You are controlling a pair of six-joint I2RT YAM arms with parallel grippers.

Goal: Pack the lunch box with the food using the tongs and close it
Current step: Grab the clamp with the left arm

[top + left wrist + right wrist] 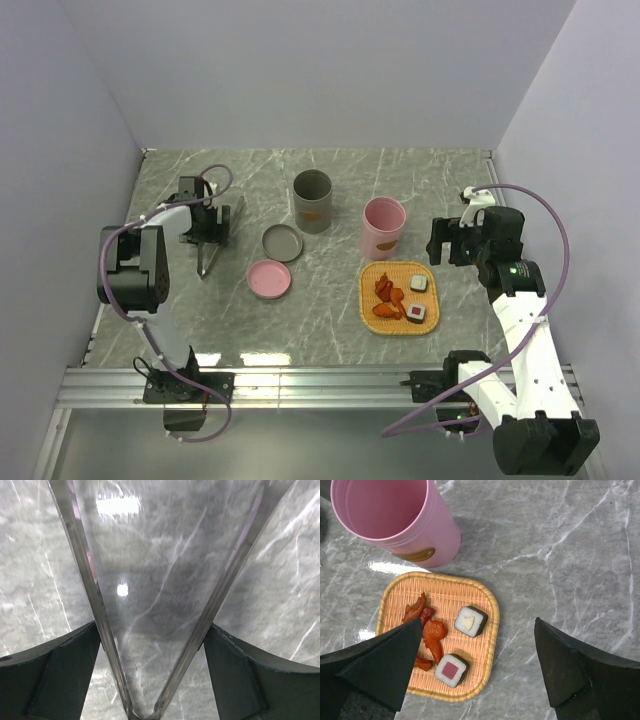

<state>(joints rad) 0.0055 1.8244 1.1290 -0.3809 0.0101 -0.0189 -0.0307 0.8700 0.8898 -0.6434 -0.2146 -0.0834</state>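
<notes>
The silver tongs (219,237) lie slanted on the marble at the back left. My left gripper (207,238) straddles them. In the left wrist view the two tong arms (85,580) spread in a V, and each dark finger (65,665) sits outside an arm, but the left gripper (151,627) is not yet shut on them. The food lies on an orange woven tray (366,300): two sushi rolls (470,621) (451,670) and several orange-red fried chunks (434,632). My right gripper (443,241) hovers open and empty right of the tray. The lunch box stands open as a grey tub (312,200) and a pink tub (383,227).
A grey lid (282,242) and a pink lid (269,278) lie flat between the tongs and the tray. White walls close the table at the back and both sides. A metal rail (320,385) runs along the near edge.
</notes>
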